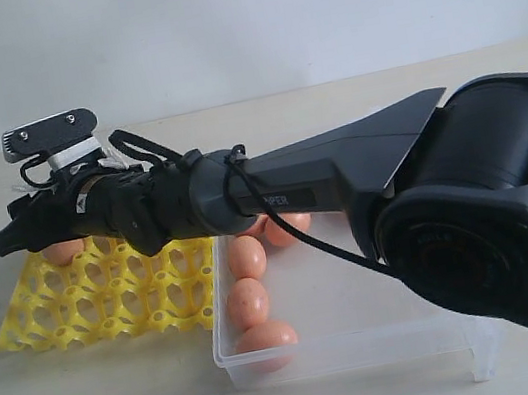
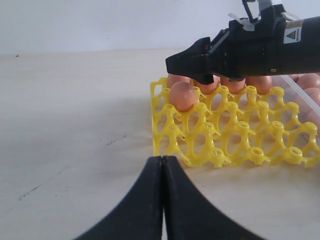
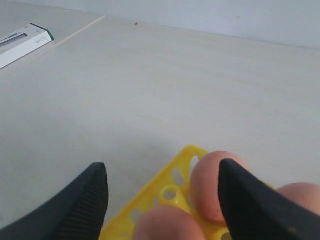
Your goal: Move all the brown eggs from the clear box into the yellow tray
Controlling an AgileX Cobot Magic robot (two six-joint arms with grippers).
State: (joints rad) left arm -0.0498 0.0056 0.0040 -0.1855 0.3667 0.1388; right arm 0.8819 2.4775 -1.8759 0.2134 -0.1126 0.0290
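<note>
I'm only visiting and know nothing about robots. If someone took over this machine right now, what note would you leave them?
Right gripper: fingers open and empty, hovering over the back edge of the yellow tray, just above eggs seated there.
Left gripper: fingers shut and empty, held well above the table in front of the tray.
Done: several brown eggs sit in the tray's back cups. The front rows are empty.
Left: at least four eggs lie in the clear box beside the tray. The arm hides part of it, so there may be more.
Likely next: send the right gripper to the box for another egg.
</note>
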